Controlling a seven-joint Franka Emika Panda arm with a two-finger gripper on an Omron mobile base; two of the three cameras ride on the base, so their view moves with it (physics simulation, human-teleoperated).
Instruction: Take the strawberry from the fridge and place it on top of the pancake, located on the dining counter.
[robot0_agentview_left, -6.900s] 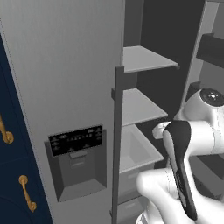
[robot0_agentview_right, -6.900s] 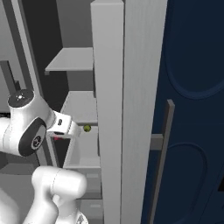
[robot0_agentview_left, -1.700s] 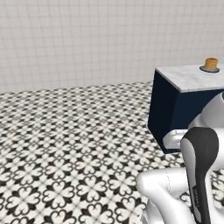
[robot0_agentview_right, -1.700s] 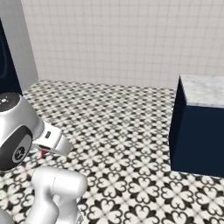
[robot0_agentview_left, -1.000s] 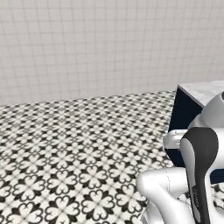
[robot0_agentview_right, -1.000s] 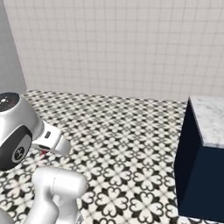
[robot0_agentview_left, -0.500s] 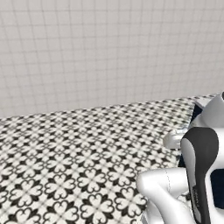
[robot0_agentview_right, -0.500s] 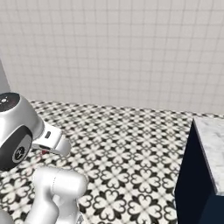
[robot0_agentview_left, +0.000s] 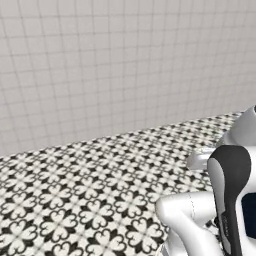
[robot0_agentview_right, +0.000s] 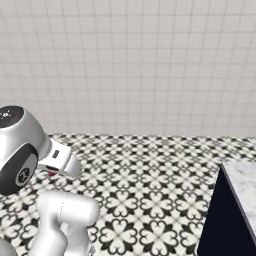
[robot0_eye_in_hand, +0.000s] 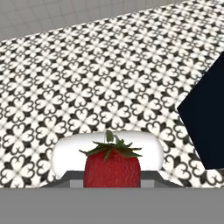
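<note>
The strawberry (robot0_eye_in_hand: 112, 168), red with a green leafy cap, sits close up at the bottom of the hand view. My gripper (robot0_eye_in_hand: 112, 176) is shut on it, its dark tips just showing at either side of the fruit. In the right base view a red speck of the strawberry (robot0_agentview_right: 51, 173) peeks out under the white hand, held above the floor. The dining counter (robot0_agentview_right: 243, 186) shows its marble corner and navy base at the lower right, and its navy base (robot0_eye_in_hand: 205, 122) stands at the right of the hand view. The fridge and the pancake are out of view.
Black-and-white patterned floor tiles (robot0_agentview_left: 75, 200) stretch ahead to a white tiled wall (robot0_agentview_right: 130, 65). My white arm (robot0_agentview_left: 220, 200) fills the lower right of the left base view.
The whole scene has slid rightward as the base turns: the counter has moved toward the right edge of the base views. The arm's pose and its grip on the strawberry are unchanged.
</note>
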